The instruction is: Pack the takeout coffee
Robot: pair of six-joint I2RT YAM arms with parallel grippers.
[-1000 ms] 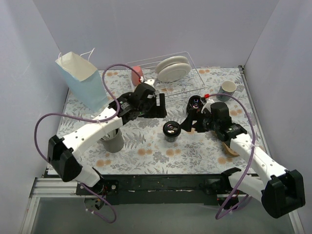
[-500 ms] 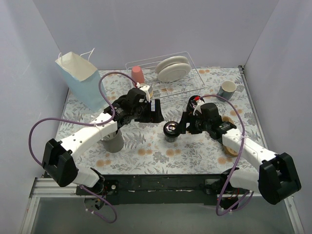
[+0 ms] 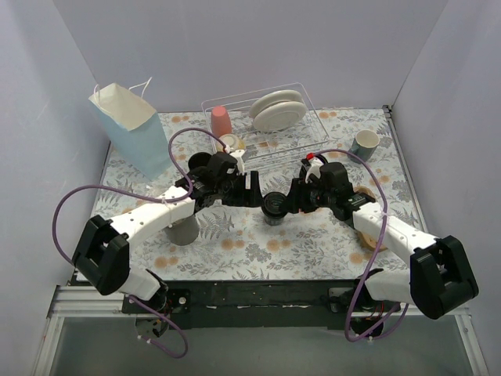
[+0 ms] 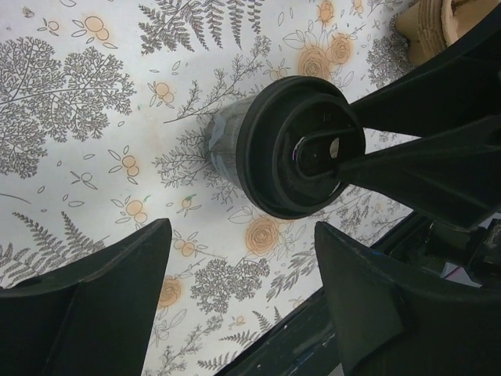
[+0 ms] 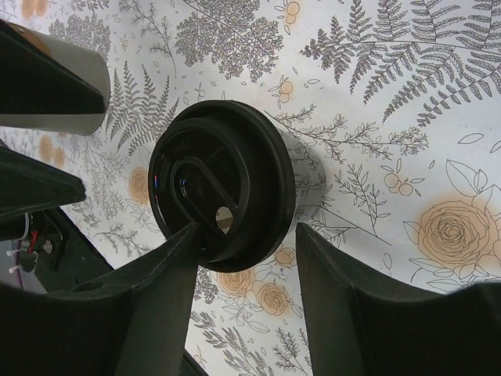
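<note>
The takeout coffee cup (image 5: 221, 184) stands upright on the fern-print cloth (image 5: 376, 94), between the fingers of the right claw (image 5: 249, 229) and just beyond the tips of the left claw (image 4: 241, 233). Its black lid (image 4: 274, 149) has a raised rim and an oval sip recess with one small hole (the wall below reads dark grey). Left claw: released, jaws wide, nothing between. Right claw: fingers flank the lid, one overlapping its edge; grasp or gap cannot be told.

Bright, even light; soft shadows
</note>
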